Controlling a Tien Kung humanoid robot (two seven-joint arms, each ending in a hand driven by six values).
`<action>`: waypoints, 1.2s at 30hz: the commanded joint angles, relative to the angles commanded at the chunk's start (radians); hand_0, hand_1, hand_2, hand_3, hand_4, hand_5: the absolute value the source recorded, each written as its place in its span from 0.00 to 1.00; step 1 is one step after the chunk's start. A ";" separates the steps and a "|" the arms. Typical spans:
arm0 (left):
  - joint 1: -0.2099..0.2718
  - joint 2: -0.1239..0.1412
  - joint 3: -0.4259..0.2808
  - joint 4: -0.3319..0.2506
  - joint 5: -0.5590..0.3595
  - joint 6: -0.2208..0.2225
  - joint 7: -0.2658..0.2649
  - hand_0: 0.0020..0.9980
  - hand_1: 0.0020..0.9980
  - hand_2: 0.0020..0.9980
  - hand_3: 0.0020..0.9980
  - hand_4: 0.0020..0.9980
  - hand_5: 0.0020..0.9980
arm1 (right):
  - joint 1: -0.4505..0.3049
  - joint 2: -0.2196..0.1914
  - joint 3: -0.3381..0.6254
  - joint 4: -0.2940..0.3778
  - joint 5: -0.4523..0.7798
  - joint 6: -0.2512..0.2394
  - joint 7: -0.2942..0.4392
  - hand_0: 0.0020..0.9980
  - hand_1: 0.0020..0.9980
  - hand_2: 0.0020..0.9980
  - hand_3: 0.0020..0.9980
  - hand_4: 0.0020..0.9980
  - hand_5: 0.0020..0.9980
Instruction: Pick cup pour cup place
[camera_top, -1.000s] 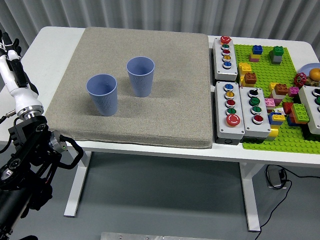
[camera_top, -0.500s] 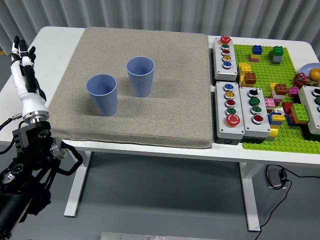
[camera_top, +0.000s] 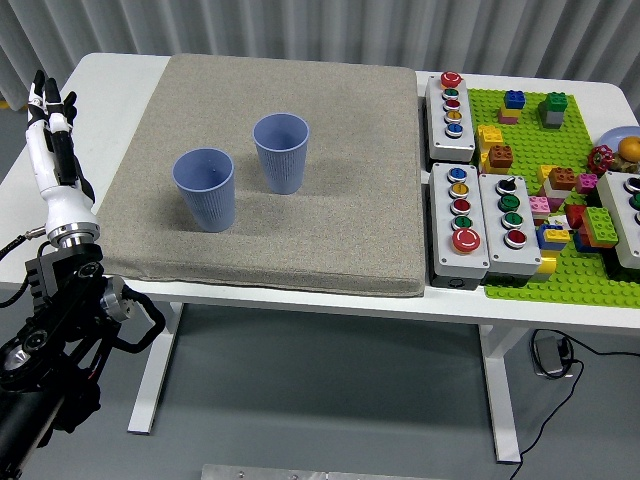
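Observation:
Two blue ribbed cups stand upright on a grey mat (camera_top: 300, 215). The near-left cup (camera_top: 205, 189) and the far-right cup (camera_top: 281, 151) stand close together, not touching. My left hand (camera_top: 52, 125) is white, raised over the table's left edge, fingers extended straight and holding nothing. It is well left of both cups. The black left arm (camera_top: 60, 330) hangs below the table edge. My right arm is out of view.
Three grey button boxes (camera_top: 452, 103) (camera_top: 461, 220) (camera_top: 510, 211) stand right of the mat. A green baseplate (camera_top: 520, 280) with several coloured bricks lies at the far right, with another box (camera_top: 625, 215) at the edge.
My left hand has moved right and down from the picture's left edge toward the table's left side. In the last half second it barely shifted. The cups have not moved.

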 joint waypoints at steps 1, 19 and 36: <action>0.003 0.002 -0.003 -0.002 0.003 0.000 0.000 0.88 0.87 1.00 1.00 0.75 1.00 | -0.001 0.001 -0.003 0.000 0.000 0.000 -0.001 0.69 0.65 0.58 0.58 0.00 0.15; 0.013 0.000 -0.011 -0.012 0.014 0.004 0.002 0.89 0.87 1.00 1.00 0.75 1.00 | -0.014 0.008 -0.002 0.003 0.022 -0.014 0.000 0.69 0.65 0.58 0.58 0.00 0.16; 0.011 0.006 -0.008 -0.027 0.023 0.005 0.008 0.88 0.87 1.00 0.99 0.74 1.00 | -0.001 0.009 0.004 0.004 0.030 -0.016 0.002 0.69 0.65 0.58 0.58 0.00 0.16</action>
